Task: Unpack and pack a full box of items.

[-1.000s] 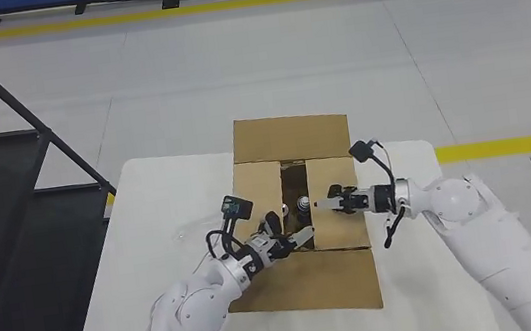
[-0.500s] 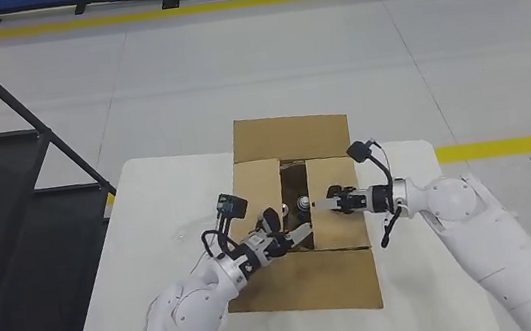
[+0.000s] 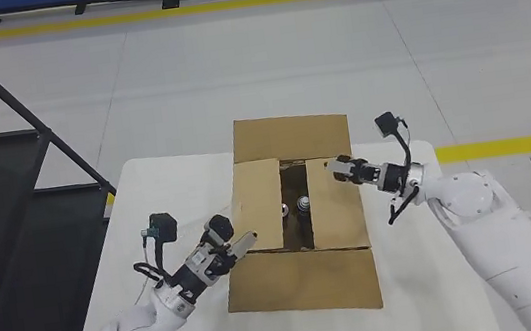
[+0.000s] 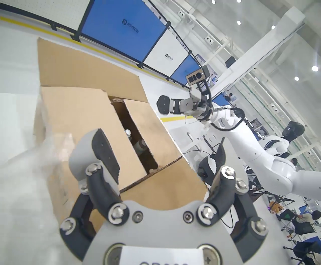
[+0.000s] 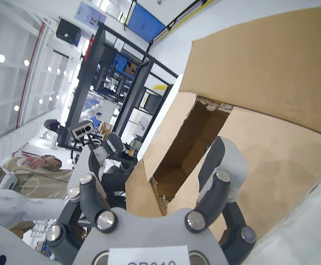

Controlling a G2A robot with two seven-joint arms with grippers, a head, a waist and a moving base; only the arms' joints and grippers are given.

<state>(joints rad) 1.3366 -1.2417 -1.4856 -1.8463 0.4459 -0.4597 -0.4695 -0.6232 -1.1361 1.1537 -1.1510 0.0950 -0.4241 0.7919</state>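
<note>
A brown cardboard box (image 3: 297, 212) stands in the middle of the white table (image 3: 163, 194). Its two inner flaps are nearly flat, with a narrow gap between them. Two bottle tops (image 3: 302, 202) show in that gap, and also in the left wrist view as bottle tops (image 4: 135, 141). My left gripper (image 3: 236, 237) is open and holds nothing, just off the box's left side near its front corner; the box (image 4: 82, 113) lies beyond its fingers (image 4: 105, 150). My right gripper (image 3: 336, 169) is open above the right flap, with the box (image 5: 263, 140) under it.
A black metal frame (image 3: 6, 109) with dark panels stands left of the table. Bare tabletop lies left of the box and along the right edge (image 3: 422, 246). The box's far flap (image 3: 292, 137) and near flap (image 3: 307, 286) are folded outward.
My left gripper has drawn back from the gap to the table side left of the box. My right gripper has moved away from the gap, to the right and farther back.
</note>
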